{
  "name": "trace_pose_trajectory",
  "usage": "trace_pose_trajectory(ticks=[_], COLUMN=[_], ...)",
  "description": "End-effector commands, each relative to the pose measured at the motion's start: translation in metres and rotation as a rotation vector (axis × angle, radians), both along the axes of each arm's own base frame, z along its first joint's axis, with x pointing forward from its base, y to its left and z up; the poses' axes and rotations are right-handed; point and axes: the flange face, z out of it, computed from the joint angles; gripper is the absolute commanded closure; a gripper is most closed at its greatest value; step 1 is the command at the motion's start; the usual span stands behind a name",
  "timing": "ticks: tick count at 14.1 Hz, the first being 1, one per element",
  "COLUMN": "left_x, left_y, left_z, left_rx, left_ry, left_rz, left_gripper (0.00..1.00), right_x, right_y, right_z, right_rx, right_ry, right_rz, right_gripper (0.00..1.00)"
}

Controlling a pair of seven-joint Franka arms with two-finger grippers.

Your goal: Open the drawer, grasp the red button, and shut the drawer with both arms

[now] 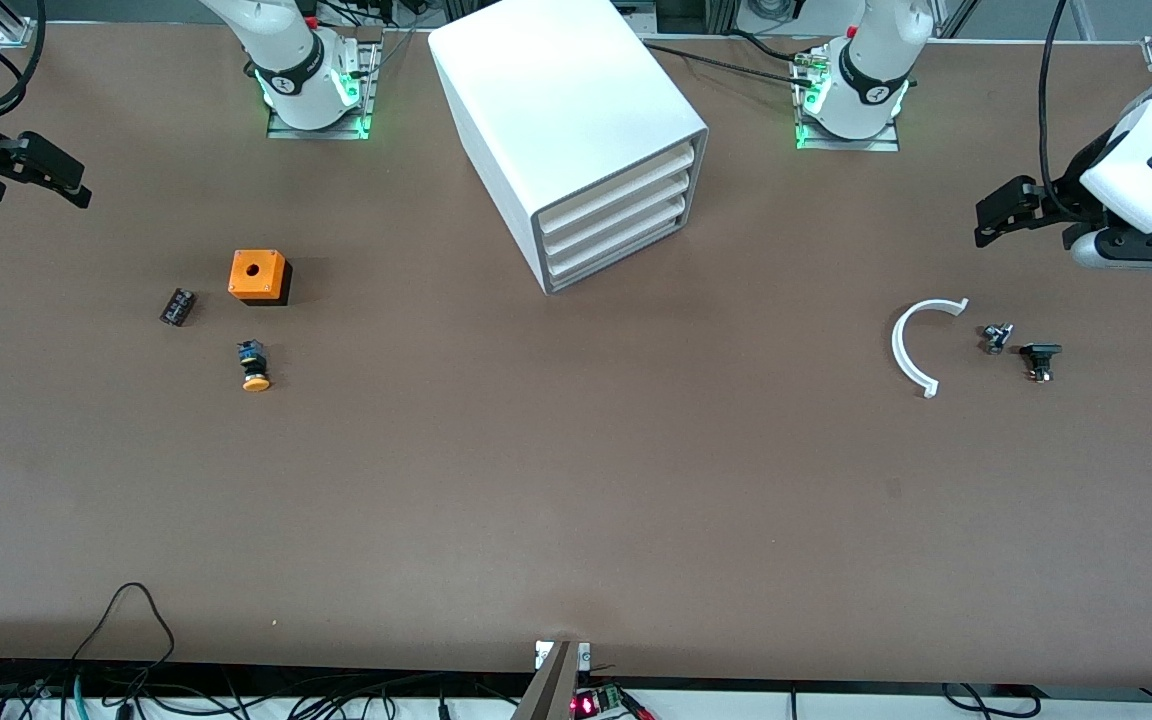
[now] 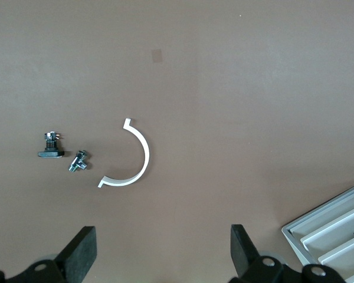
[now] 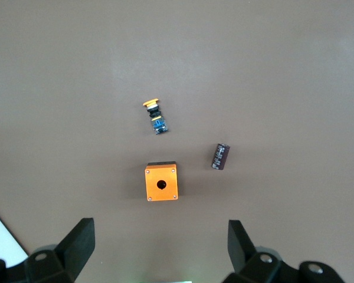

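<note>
Orange-capped button (image 1: 255, 366) lies nearest—cabinet (image 1: 576, 130) drawers (image 1: 616, 222) shut, left hand (image 2: 162, 250) and right hand (image 3: 159, 247) spread.

White jointed arms (image 1: 1151, 150) with dark joint rings, green-lit bases, black cables and black end effector fingers (image 2: 82, 250).

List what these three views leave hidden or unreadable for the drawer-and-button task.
- Red button: seen in no view; the closed drawers of the cabinet hide their contents.
- Left gripper and right gripper: wrist views' edges cut off their bodies.
- Two small parts beside the white arc: too small to identify.
</note>
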Motion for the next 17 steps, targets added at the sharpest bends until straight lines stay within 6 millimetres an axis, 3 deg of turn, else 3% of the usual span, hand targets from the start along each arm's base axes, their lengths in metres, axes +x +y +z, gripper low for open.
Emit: trace_pose_trajectory(ticks=[1, 8, 17], left_x=[0.000, 0.004, 0.008], left_y=[-0.001, 0.002, -0.012], left_z=[0.004, 0.006, -0.004], left_rx=[-0.008, -0.022, -0.013], left_ry=[0.006, 0.002, 0.020], left_rz=[-0.012, -0.004, -0.030], left_gripper=[0.00, 0.00, 0.00], right_x=[-0.004, -0.002, -0.004], right_y=[-0.001, 0.001, 0.004], right_z=[0.008, 0.012, 0.011], right_rx=[0.014, 0.012, 0.012], right_ry=[-0.014, -0.021, 0.000], right_rz=[0.004, 0.003, 0.004], right_gripper=[0.00, 0.00, 0.00])
